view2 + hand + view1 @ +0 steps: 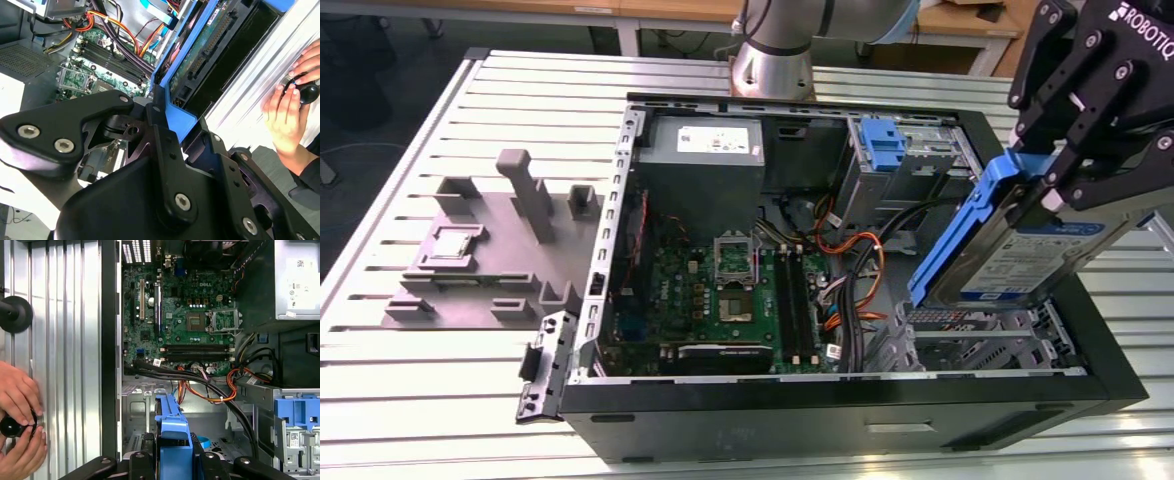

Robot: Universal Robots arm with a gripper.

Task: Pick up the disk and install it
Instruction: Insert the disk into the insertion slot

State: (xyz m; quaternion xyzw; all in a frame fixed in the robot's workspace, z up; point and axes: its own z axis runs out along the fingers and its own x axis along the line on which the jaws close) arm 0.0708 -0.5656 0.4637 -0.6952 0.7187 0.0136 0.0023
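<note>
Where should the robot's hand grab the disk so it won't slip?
At its top end, from above, pinching the two wide flat faces, as the hand does now. The disk is thin and hangs tilted on edge, so the hand closes across it, leaving its lower end free above the open case.

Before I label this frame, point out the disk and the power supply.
disk [1027, 262], exterior view, on its printed label
power supply [702, 175], exterior view, on its grey face

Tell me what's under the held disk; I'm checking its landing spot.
Below the disk, held by the gripper, sit a metal drive cage and cables. Its part directly beneath is hidden by the disk.
</note>
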